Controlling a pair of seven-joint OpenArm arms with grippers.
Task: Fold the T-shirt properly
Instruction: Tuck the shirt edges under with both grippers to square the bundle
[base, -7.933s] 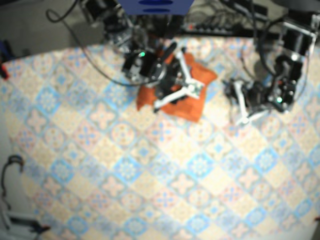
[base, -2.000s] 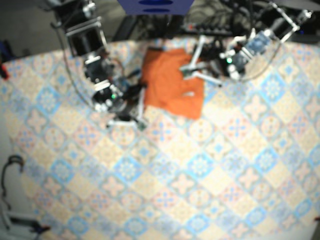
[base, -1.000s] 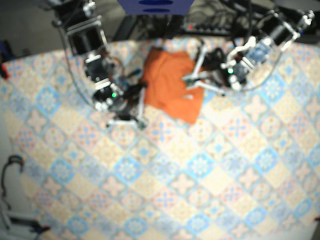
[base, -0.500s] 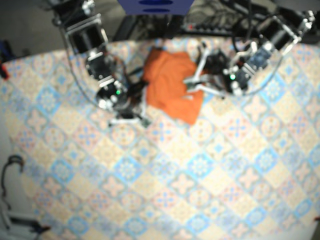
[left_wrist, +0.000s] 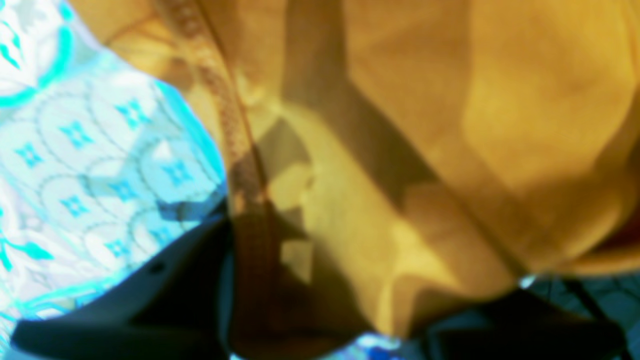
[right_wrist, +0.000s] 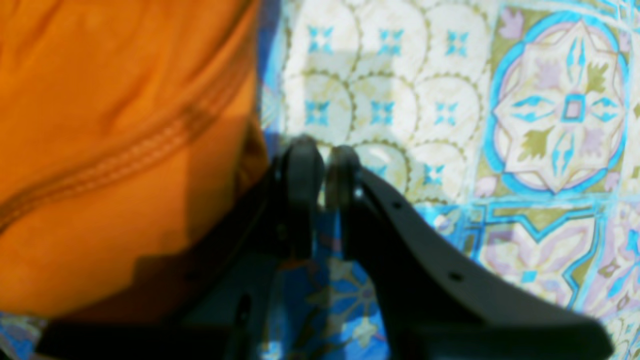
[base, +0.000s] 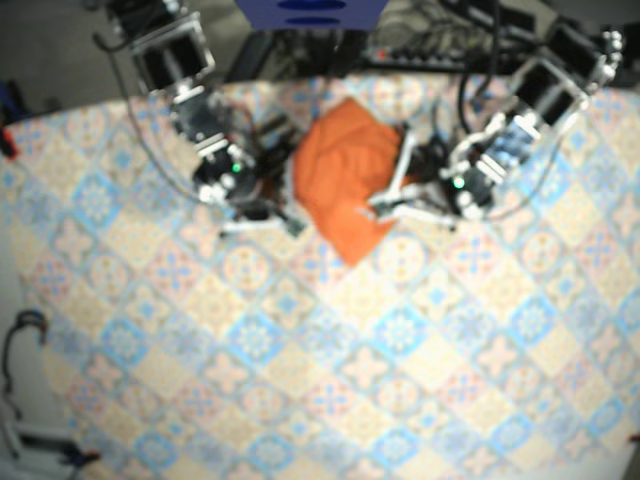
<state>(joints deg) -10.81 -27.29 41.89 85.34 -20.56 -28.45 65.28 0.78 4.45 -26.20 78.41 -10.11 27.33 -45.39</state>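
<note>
The orange T-shirt (base: 345, 175) lies folded into a small diamond-shaped bundle at the back middle of the table. My left gripper (base: 395, 190) is at its right edge. In the left wrist view the cloth (left_wrist: 450, 125) fills the frame, and the gripper (left_wrist: 372, 257) is mostly closed with fabric lying between its dark fingers (left_wrist: 125, 300). My right gripper (base: 283, 205) sits at the shirt's left edge. In the right wrist view it (right_wrist: 324, 165) is shut and empty, resting on the tablecloth just beside the shirt's hem (right_wrist: 125, 150).
A tablecloth (base: 400, 350) with blue and beige tile patterns covers the whole table. Cables and a blue stand (base: 310, 12) are behind the back edge. A black cable loop (base: 25, 330) lies at the left edge.
The shirt has turned and slid toward the front, from a rectangle into a diamond shape. My left gripper moved down and left with it. My right gripper shifted closer to the shirt's left edge.
</note>
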